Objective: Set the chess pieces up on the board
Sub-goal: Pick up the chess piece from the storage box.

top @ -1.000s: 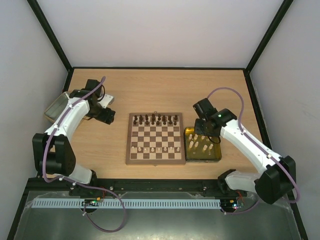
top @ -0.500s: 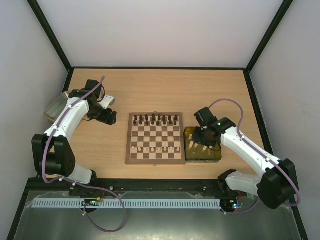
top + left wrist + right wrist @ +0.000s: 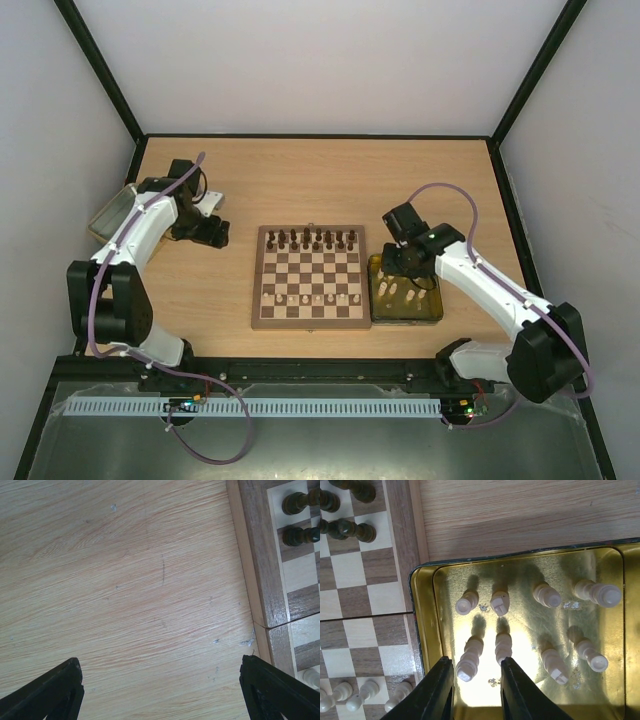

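Note:
The board (image 3: 258, 292) lies mid-table with a row of dark chess pieces (image 3: 310, 239) along its far side and cream pieces (image 3: 318, 298) near its front. My right gripper (image 3: 398, 258) hovers over the gold tin tray (image 3: 438, 302) to the right of the board. In the right wrist view its jaws (image 3: 476, 667) stand narrowly open. A standing cream piece (image 3: 468, 662) rises between them, close to the left finger (image 3: 437, 690). Another cream piece (image 3: 504, 649) stands by the right finger. My left gripper (image 3: 214, 232) is wide open (image 3: 160, 680) over bare table, left of the board's border (image 3: 260, 570).
Several more cream pieces (image 3: 547, 595) stand in the tin, whose rim (image 3: 422, 615) touches the board's right border (image 3: 402, 545). Dark pieces (image 3: 350, 530) and cream pawns (image 3: 360, 692) stand close by on the board. A grey tray (image 3: 108, 212) sits at the table's left edge.
My right gripper dipped over the tin and has drawn back toward its far left part. The left gripper has shifted slightly left and stays open.

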Robot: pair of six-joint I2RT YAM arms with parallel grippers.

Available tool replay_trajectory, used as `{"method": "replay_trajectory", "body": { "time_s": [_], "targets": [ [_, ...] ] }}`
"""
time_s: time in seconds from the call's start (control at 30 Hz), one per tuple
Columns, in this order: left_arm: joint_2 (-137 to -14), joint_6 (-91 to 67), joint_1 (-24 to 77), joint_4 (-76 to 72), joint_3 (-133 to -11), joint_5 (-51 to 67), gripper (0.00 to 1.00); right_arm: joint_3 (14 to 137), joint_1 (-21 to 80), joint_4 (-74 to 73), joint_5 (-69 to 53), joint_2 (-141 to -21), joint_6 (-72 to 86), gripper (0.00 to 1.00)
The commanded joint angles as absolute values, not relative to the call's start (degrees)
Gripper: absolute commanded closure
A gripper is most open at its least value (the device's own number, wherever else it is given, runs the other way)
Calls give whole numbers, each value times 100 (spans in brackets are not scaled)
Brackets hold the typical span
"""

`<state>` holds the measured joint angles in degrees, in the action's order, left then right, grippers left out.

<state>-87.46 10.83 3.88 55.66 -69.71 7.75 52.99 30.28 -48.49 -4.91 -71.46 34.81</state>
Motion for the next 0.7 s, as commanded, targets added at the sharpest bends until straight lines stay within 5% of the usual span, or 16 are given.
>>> {"method": "replay_trajectory", "body": {
  "time_s": [0.0, 0.67],
  "targets": [
    [-8868, 967, 360, 5559, -7090, 822, 14, 5253, 2979, -4746, -260, -7247, 3499, 73],
    [-8691, 905, 378, 5411, -6865, 898, 14, 5873, 2870, -4312, -814, -8827, 3279, 75]
  ]
}}
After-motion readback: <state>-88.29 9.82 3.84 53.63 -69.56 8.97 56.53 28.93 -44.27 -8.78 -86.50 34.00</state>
